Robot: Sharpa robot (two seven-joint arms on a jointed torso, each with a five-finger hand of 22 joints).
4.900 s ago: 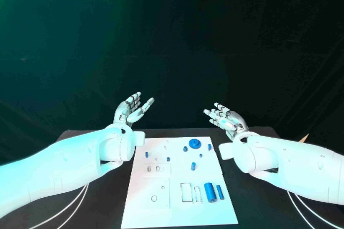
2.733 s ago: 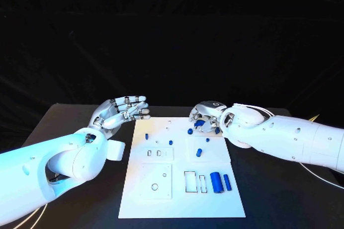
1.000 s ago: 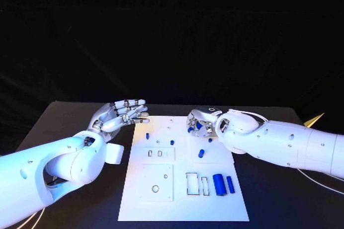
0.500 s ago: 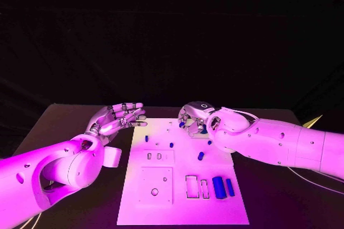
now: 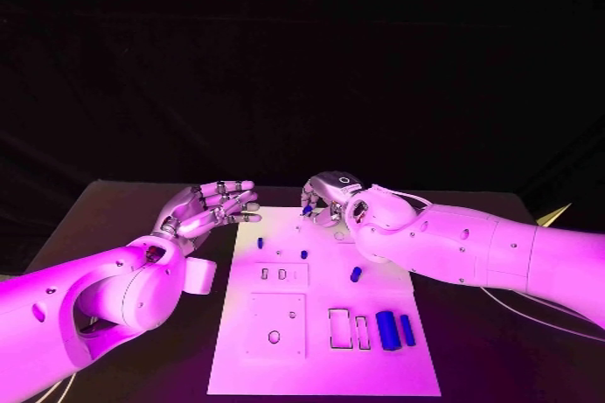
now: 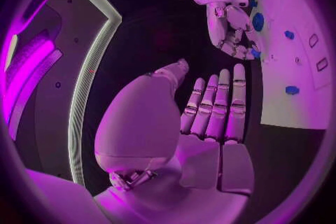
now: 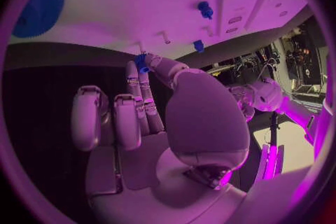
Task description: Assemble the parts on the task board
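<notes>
Right hand [image 5: 330, 199] pinching small blue part [image 7: 141, 61] over task board [image 5: 325, 350] top, frame middle. Left hand [image 5: 208, 210] spread, holding nothing, beside board. Next: likely pressing part onto upright peg.

One task board [image 5: 322, 333], two hands, about seven blue parts on board; small ones hard to count.

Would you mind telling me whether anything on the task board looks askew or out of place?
Nothing stands out. The task board lies flat with blue parts on it; the right hand pinches a small blue part over its far end, and the left hand hangs open.
</notes>
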